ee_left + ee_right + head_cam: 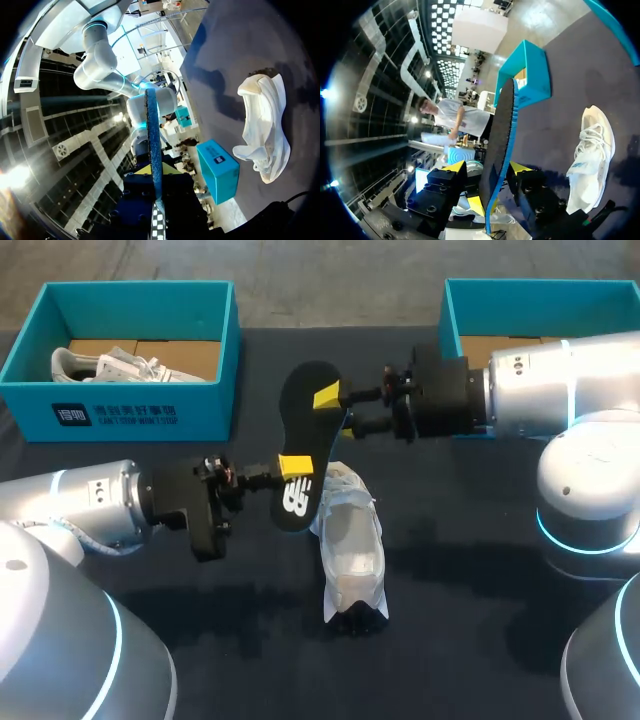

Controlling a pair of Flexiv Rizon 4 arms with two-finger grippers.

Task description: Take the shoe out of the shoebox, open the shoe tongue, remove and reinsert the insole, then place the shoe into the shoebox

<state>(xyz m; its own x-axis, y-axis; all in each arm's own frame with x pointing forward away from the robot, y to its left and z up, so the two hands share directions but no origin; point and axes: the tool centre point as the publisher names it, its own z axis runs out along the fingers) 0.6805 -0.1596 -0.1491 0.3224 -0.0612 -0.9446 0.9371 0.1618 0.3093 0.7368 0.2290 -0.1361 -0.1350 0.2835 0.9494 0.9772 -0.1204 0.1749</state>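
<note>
- Left shoebox (60,415) is holding one white shoe (105,365); right shoebox (455,315) is sitting partly behind the right arm (560,390), contents unreadable.
- Insole (305,435) is hanging above the table (480,620) between the boxes, long axis near-to-far, logo end nearer.
- Left gripper (292,468) is clamping the logo end, right gripper (330,400) the far end.
- Loose shoe (352,545) is lying lengthwise near-to-far, just beside the insole's near end.

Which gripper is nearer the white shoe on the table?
Left. The left gripper grips the insole end beside the shoe; the right gripper grips its far end, further off.
</note>
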